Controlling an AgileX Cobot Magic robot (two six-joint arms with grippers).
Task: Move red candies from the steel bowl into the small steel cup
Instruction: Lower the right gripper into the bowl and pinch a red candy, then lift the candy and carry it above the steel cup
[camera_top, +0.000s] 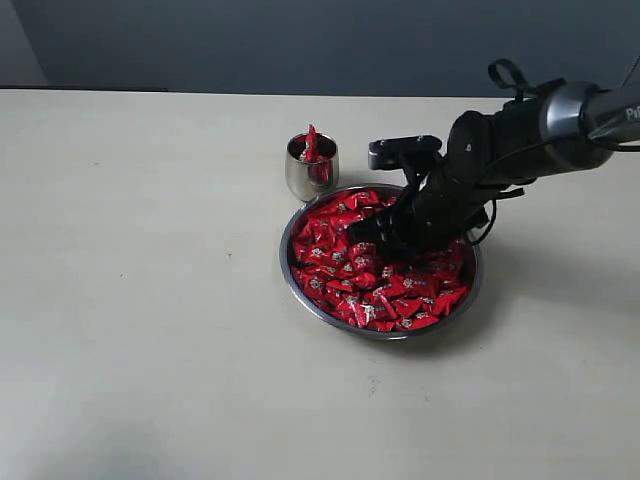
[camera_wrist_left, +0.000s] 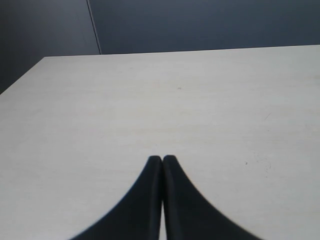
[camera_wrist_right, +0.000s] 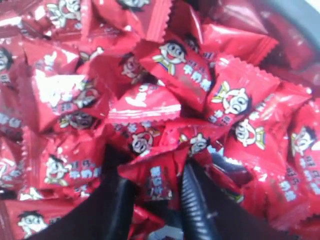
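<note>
Right arm (camera_top: 520, 140): enters from the right edge, slopes down and leftward, wrist bent over the bowl (camera_top: 300, 290)
Right claw (camera_top: 376, 238): tips sunk into the candies (camera_top: 350, 285) near the middle of the pile
Right claw state: jaws narrow; the black fingers (camera_wrist_right: 197, 210) flank a wedged candy (camera_wrist_right: 155, 177) that fills the gap; a firm pinch cannot be told
Wedged candy: printed face towards the wrist camera, long axis roughly along the fingers, lying in the pile
Candies: heaped in the bowl, pointing every way
Bowl: on the table (camera_top: 150, 300), right of centre, mouth up
Cup (camera_top: 312, 170): upright, just beside the bowl's far-left rim
Cup candy (camera_top: 311, 143): stands on end in the cup, long axis upright, top above the rim
Left claw (camera_wrist_left: 162, 159): jaws pressed together, holding nothing, over bare table
</note>
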